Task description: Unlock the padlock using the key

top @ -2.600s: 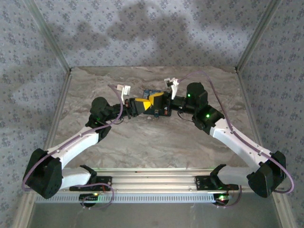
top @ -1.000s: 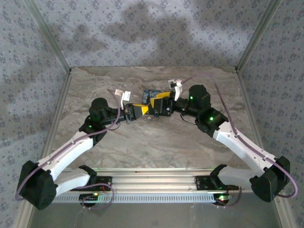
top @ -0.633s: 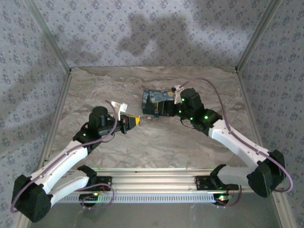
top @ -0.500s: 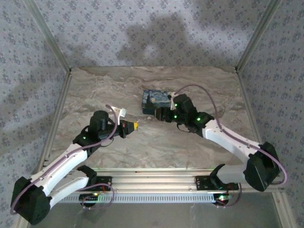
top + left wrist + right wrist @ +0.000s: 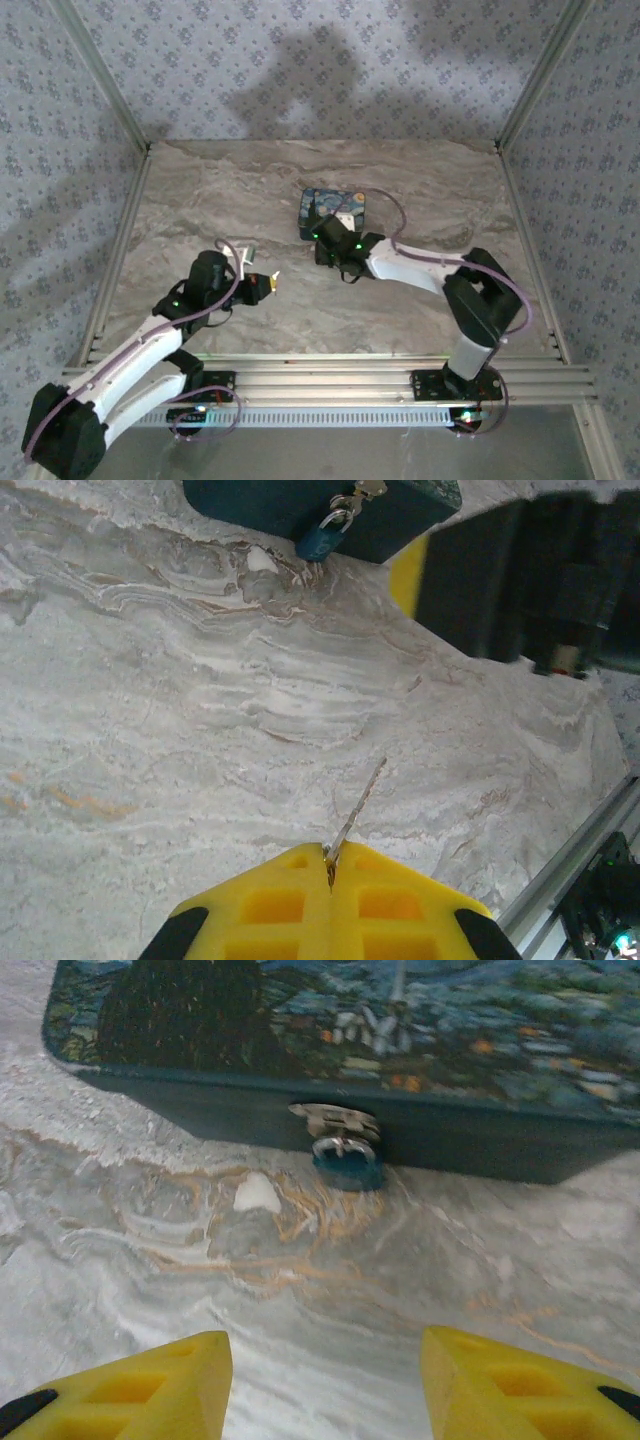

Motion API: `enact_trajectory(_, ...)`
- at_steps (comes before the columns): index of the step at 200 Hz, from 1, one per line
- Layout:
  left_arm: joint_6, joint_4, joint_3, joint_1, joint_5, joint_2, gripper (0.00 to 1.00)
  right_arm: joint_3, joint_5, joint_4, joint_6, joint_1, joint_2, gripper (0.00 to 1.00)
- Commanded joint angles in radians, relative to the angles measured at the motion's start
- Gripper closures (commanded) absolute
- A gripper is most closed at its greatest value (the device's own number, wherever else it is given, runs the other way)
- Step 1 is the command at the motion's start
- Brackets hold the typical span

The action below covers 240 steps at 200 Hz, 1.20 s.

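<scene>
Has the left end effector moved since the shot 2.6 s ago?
Yes. In the top view the left end effector has pulled back from the box, toward the table's near edge and slightly left. It is shut on the key.

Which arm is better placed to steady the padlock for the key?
Right. The right gripper, open, faces the padlock on the box front, close ahead; the left gripper is shut on the key, farther back.

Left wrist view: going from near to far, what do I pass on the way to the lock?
left gripper → key pinched in it → bare table → blue padlock → dark box
</scene>
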Motion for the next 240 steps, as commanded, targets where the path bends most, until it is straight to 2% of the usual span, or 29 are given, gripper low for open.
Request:
enact_trajectory(1,-0.036,-0.06,-0.005,0.01,-0.012,-0.059,1.0,0.095,0.115,-0.02,0.027,0.01,0.094,0.47)
enact_trajectory(66,-0.05,-0.214,-0.016,0.016,-0.02,-0.172,1.0,0.176,0.173,-0.013,0.123,0.011,0.253,0.47)
enact_trajectory(135,-0.067,-0.188,-0.036,0.018,-0.022,-0.177,1.0,0.173,0.211,-0.013,0.131,-0.004,0.274,0.47)
enact_trajectory(195,-0.034,-0.171,0.012,0.019,-0.008,-0.083,1.0,0.197,0.186,0.03,0.103,-0.035,0.306,0.52)
enact_trajectory(240,-0.018,-0.205,0.037,0.02,0.023,-0.088,1.0,0.2,0.137,0.059,0.046,-0.048,0.317,0.63)
